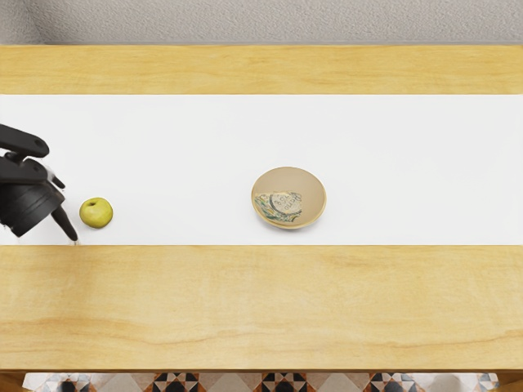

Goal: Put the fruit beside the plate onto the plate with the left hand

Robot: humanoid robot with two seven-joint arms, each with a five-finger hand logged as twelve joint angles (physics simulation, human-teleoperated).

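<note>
Here apple (96, 212) just beside left hand (33, 194), apart.

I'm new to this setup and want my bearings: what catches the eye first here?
A small yellow-green apple sits on the white runner at the far left, well apart from the tan patterned plate near the middle. The black left hand comes in from the left edge close beside the apple, fingers open and holding nothing.
</note>
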